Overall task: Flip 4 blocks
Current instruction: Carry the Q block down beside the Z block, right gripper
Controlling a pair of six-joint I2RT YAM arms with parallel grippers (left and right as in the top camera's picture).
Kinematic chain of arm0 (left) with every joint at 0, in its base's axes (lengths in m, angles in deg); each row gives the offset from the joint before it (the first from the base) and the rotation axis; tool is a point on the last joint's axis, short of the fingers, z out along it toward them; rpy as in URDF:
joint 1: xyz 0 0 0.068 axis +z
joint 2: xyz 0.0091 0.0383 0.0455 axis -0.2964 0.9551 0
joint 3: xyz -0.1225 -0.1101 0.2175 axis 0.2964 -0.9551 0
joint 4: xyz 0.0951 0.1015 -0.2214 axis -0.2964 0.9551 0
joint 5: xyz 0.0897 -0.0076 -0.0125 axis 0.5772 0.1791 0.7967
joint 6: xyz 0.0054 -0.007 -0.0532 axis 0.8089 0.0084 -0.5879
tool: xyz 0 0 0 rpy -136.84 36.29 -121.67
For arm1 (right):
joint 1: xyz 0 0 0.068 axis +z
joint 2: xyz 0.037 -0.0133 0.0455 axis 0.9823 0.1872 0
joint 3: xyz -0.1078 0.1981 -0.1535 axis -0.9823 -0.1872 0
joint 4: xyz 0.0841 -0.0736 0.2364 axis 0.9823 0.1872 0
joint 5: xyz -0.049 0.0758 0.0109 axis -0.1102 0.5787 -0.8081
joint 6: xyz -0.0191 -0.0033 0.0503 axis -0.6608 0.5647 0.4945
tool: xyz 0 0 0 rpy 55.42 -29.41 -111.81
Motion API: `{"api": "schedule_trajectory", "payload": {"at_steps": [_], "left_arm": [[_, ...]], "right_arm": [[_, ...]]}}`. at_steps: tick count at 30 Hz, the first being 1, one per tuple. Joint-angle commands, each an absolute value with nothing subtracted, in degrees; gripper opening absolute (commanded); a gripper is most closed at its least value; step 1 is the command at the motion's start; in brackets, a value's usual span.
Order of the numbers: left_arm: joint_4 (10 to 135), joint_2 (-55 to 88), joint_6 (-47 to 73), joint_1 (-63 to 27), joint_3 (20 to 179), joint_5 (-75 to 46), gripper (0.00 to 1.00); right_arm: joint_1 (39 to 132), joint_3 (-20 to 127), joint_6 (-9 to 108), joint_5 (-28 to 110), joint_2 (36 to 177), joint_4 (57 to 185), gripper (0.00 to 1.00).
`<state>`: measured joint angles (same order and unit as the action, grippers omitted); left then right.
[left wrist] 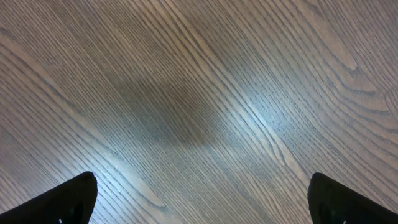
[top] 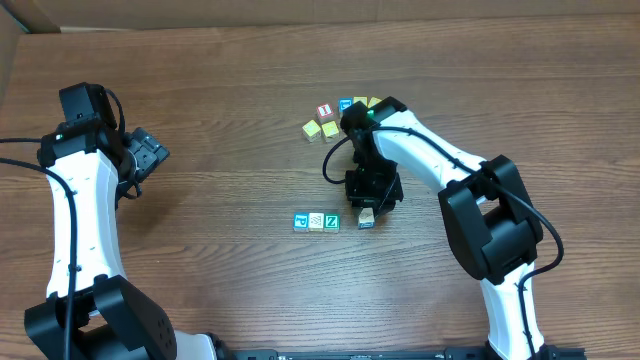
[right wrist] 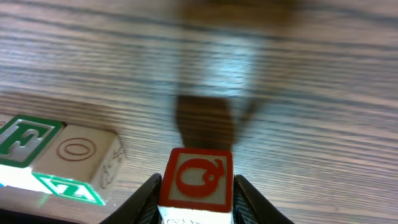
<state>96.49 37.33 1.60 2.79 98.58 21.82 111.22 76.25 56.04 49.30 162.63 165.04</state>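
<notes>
My right gripper (top: 368,203) (right wrist: 198,186) is shut on a small wooden block (right wrist: 198,177) (top: 366,217) whose red-framed face with a red picture shows towards the camera; it is held just right of a row of three blocks. In that row lie a blue-faced block (top: 300,221), a pale patterned block (top: 316,221) (right wrist: 78,155) and a teal-green block (top: 331,221) with a white Z (right wrist: 68,186). My left gripper (top: 150,155) (left wrist: 205,205) hangs open over bare wood at the far left, nothing between its fingers.
A cluster of other small cubes, yellow ones (top: 312,129) and a red-marked one (top: 324,110) among them, lies behind the right arm at the table's back middle. The right arm's links (top: 430,150) reach across from the front right.
</notes>
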Motion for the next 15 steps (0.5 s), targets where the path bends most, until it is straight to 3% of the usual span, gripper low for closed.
{"api": "schedule_trajectory", "payload": {"at_steps": [1,10,15], "left_arm": [[96.4,37.0,1.5,3.0,99.2,22.2,1.00],[96.4,37.0,1.5,3.0,99.2,22.2,1.00],[96.4,37.0,1.5,3.0,99.2,22.2,1.00]], "right_arm": [[112.6,76.9,56.8,50.0,161.1,164.4,0.36],[112.8,76.9,58.1,50.0,161.1,163.0,0.37],[113.0,76.9,58.3,50.0,161.1,162.9,0.46]]}}
